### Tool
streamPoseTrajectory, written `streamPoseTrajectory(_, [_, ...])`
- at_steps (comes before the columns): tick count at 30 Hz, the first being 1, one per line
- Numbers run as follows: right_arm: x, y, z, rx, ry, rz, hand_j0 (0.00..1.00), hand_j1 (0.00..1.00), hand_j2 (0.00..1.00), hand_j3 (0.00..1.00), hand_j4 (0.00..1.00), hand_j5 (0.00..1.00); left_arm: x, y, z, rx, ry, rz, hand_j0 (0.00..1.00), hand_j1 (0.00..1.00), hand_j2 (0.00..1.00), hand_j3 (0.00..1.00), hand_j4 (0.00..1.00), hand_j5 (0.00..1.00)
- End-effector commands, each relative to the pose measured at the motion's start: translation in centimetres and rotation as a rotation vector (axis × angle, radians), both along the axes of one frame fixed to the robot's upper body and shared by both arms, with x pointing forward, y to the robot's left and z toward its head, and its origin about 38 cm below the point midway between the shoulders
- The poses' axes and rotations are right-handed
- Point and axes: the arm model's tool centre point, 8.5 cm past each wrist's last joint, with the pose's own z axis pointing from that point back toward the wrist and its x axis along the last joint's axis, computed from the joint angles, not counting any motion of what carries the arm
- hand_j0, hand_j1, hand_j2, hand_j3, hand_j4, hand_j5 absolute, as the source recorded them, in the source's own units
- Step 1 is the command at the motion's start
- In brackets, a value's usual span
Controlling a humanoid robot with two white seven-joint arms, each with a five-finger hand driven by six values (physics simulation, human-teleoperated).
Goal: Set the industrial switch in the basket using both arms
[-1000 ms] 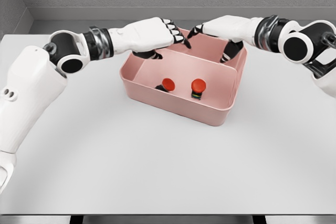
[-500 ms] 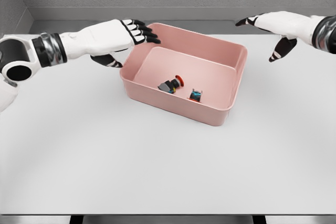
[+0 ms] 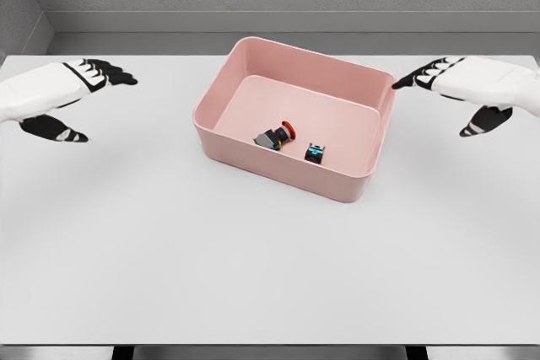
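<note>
Left hand (image 3: 52, 97) and right hand (image 3: 479, 88) are held above the counter (image 3: 253, 267), fingers spread, nothing gripped — one at each side of the pink basket (image 3: 278, 170). Two switches are seen inside — one (image 3: 276, 135) tipped over, red button sideways; the other (image 3: 315, 152) beside it.

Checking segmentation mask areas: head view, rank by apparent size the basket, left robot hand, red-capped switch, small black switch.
1. basket
2. left robot hand
3. red-capped switch
4. small black switch, only slightly smaller than the red-capped one.

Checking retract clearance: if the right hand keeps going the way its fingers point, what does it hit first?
Likely the basket: the right hand points left at its near right rim corner. Height is unclear from this view, so it may pass just above.
</note>
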Motion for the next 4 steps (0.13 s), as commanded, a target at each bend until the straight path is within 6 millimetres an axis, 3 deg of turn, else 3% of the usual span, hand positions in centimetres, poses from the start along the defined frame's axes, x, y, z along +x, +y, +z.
streamPoseTrajectory(1, [-0.18,-0.30,0.58,-0.005,-0.016,0.015,1.00,1.00,1.00,1.00,1.00,1.00,-0.07,0.45,0.46,-0.004,-0.004,0.009,1.00,1.00,1.00,1.00,1.00,1.00])
streamPoseTrajectory(4, [-0.29,-0.77,0.55,-0.007,-0.015,0.004,1.00,1.00,1.00,1.00,1.00,1.00,-0.05,0.42,0.37,-0.005,-0.002,0.009,1.00,1.00,1.00,1.00,1.00,1.00])
